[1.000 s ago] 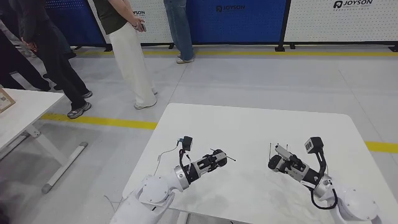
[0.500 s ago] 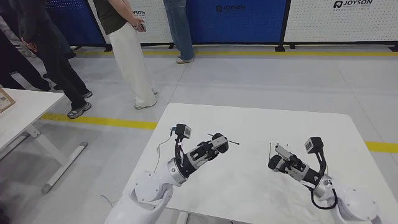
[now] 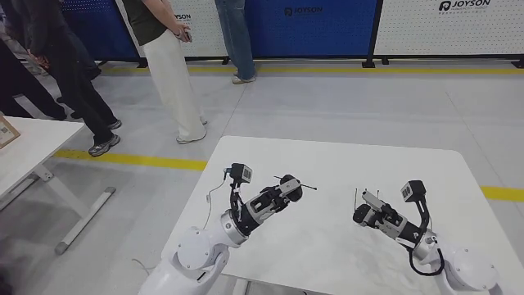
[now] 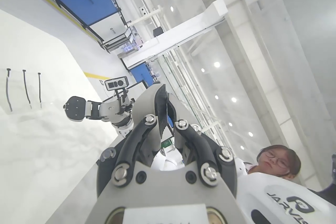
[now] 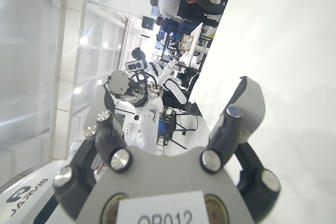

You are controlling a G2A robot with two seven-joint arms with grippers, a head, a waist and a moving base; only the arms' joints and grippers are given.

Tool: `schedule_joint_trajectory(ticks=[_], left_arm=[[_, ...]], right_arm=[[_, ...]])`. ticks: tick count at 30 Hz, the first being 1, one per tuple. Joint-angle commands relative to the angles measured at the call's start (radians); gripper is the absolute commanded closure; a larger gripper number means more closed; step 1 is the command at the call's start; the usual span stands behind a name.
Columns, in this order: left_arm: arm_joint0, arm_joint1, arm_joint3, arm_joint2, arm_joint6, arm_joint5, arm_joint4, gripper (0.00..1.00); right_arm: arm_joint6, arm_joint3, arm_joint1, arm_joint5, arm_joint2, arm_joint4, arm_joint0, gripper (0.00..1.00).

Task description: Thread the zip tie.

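The left gripper (image 3: 290,187) was pressed together on the zip tie (image 3: 308,187), a thin black line poking out either side. Its head and tail were too fine to tell apart, and the pads (image 4: 163,107) hid the pinched part. That arm stretched over the table (image 3: 327,160) toward the right gripper (image 3: 361,211), which was spread wide near three spare ties (image 4: 26,89).
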Motion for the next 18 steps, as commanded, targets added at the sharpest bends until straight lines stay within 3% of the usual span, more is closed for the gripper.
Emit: schedule_joint_trajectory(ticks=[1, 11, 13, 18], left_arm=[[-0.012, -0.002, 0.018, 0.017, 0.016, 0.015, 0.022, 1.0], [-0.07, -0.012, 0.238, 0.091, 0.076, 0.004, 0.114, 1.0], [-0.078, -0.012, 0.264, 0.097, 0.083, 0.009, 0.125, 1.0], [-0.078, -0.013, 0.268, 0.095, 0.09, 0.005, 0.116, 1.0]], right_arm=[[0.0, 0.0, 0.0, 0.0, 0.0, 0.0, 0.0, 0.0], [0.0, 0.0, 0.0, 0.0, 0.0, 0.0, 0.0, 0.0], [0.0, 0.0, 0.0, 0.0, 0.0, 0.0, 0.0, 0.0], [0.0, 0.0, 0.0, 0.0, 0.0, 0.0, 0.0, 0.0]])
